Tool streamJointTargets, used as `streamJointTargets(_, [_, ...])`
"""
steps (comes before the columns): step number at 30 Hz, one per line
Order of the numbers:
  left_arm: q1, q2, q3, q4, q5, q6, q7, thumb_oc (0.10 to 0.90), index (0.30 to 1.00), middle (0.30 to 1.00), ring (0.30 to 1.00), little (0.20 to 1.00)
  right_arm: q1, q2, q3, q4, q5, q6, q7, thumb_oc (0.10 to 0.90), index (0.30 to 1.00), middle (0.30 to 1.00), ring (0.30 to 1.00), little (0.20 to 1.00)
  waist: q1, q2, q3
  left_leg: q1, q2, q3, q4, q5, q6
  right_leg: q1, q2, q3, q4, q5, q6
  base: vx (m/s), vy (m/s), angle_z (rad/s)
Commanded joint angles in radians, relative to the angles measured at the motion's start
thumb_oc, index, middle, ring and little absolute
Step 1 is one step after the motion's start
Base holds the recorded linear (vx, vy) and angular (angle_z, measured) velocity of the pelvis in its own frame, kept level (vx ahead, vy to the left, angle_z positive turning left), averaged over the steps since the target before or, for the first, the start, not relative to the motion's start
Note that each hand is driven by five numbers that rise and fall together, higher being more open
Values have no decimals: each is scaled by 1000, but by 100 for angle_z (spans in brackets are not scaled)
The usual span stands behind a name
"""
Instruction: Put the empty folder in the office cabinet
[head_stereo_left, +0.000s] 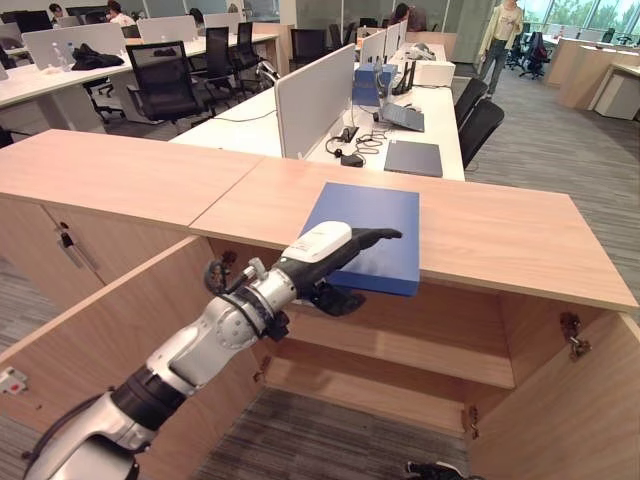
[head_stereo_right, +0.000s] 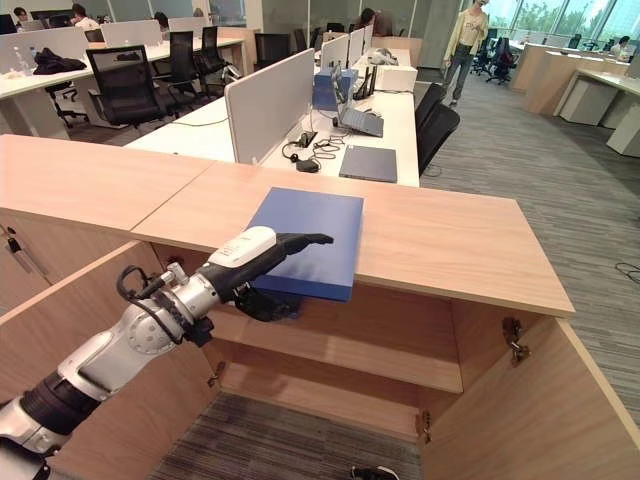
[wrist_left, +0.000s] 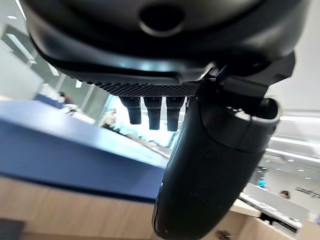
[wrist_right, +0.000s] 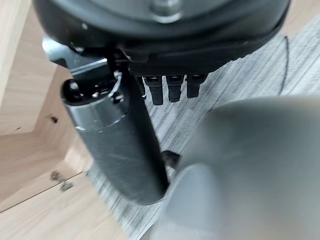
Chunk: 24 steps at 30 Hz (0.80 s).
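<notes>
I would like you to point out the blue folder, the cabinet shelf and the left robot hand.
blue folder (head_stereo_left: 375, 225): left eye view, on its top cover.
cabinet shelf (head_stereo_left: 420, 352): left eye view, on its bare upper board.
left robot hand (head_stereo_right: 250, 247): right eye view, on the white thumb cover.

head eyes: high, facing down, sharing cabinet (head_stereo_left: 480, 240) | wrist views: very close along each hand

A white desk (head_stereo_left: 300, 140) runs away behind the wooden counter. On it stand a grey divider (head_stereo_left: 313, 100) and, right of the divider, a headset (head_stereo_left: 350, 157), a dark laptop (head_stereo_left: 413, 158) and a white printer (head_stereo_left: 432, 70). Left of the desk are black chairs (head_stereo_left: 165, 85). Right of its far end stands a person (head_stereo_left: 500, 40).
</notes>
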Motion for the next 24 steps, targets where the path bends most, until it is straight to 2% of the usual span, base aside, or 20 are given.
streamJointTargets(1, [-143,-45,70,-12,64,-39,63,800,900,900,900,900,-42,-1,20,28,0,-22,-7,800,900,900,900,900,11,-41,-21,70,2,23,-6,-160,2,-75,-35,-113,0,78,60,0,0,0])
streamJointTargets(13, [-131,-94,69,153,344,-6,206,800,900,900,900,900,-31,17,13,38,1,-28,-46,800,900,900,900,900,-2,-44,-26,83,3,30,-6,-172,5,-69,-35,-104,0,74,57,0,0,-1])
streamJointTargets(14, [-125,-100,71,190,410,13,237,800,900,900,900,900,-24,29,22,31,-1,-28,-56,800,900,900,900,900,-7,-41,-27,87,3,34,-6,-174,6,-69,-34,-100,0,73,56,-4,2,-5])
streamJointTargets(24, [-176,-82,-13,335,690,61,323,800,900,900,900,900,-15,17,39,31,-14,-39,-73,800,900,900,900,900,-19,-42,-32,93,2,40,-6,-180,6,-67,-32,-94,0,70,55,-2,-1,-5])
